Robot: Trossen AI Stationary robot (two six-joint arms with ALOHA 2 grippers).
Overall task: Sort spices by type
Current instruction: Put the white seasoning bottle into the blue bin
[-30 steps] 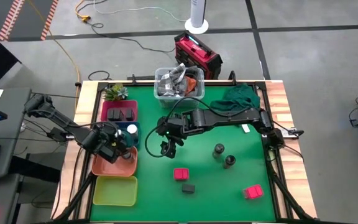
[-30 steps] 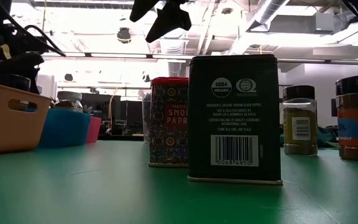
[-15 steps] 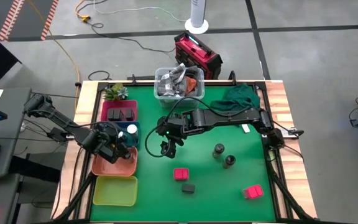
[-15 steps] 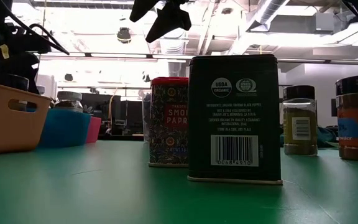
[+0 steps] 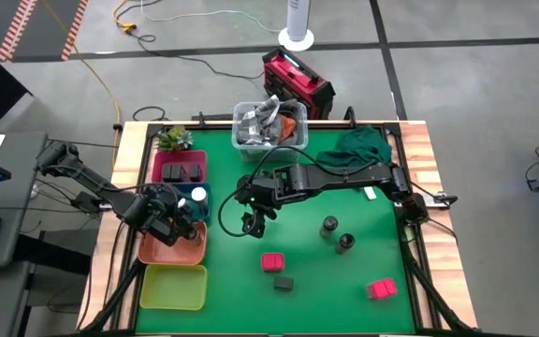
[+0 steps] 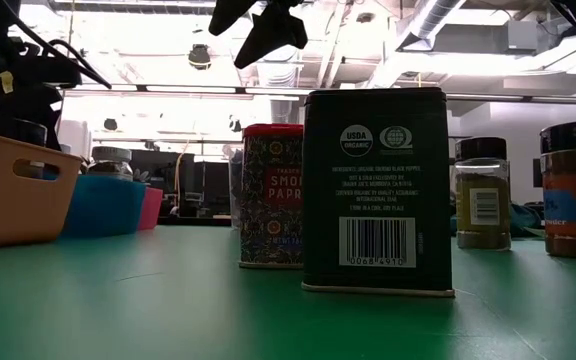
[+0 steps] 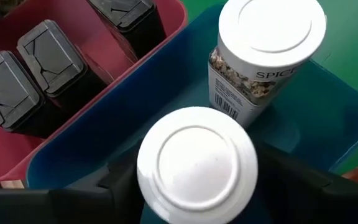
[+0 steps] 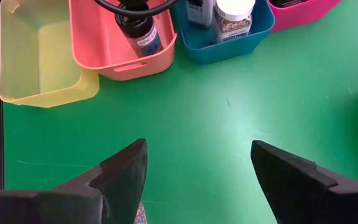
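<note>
Left gripper [image 7: 194,186] hangs over the blue tray [image 7: 328,124], fingers opened around a white-topped jar [image 7: 196,165], beside a second white-topped jar [image 7: 266,46] standing in that tray; 3 black boxes [image 7: 48,68] sit in the adjoining pink tray [image 7: 114,59]. Right gripper [image 8: 197,171] hovers over bare green mat [image 8: 229,118], fingers spread wide, holding nothing. 2 pink-red boxes [image 5: 272,262], 1 black box [image 5: 284,282] and 2 dark jars [image 5: 328,227] stand loose on the mat.

White-topped jar [image 7: 197,164] released by left hand [image 7: 191,186]
</note>
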